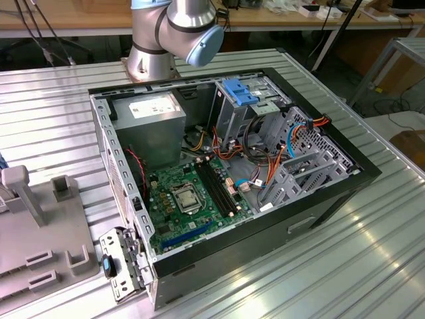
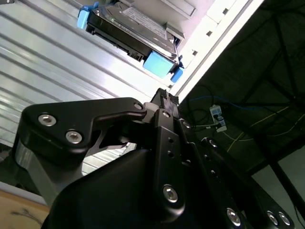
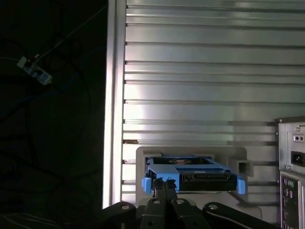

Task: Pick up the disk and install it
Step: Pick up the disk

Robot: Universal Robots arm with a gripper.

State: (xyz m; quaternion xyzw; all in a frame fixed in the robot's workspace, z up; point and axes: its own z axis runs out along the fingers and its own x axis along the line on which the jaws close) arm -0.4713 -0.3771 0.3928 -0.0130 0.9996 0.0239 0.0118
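The black gripper (image 3: 164,185), pinched narrow and empty, hung near the flat dark grey, blue-railed disk (image 3: 193,172), which lay at its twelve o'clock, long axis nine-to-three.

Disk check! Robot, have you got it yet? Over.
Gripper shut, empty, close to disk. Disk lying in grey holder on table, not yet lifted. Nothing between them.

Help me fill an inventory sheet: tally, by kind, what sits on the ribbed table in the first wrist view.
Disk: 1
Grey holder under it: 1
Computer case: 1
Total: 3
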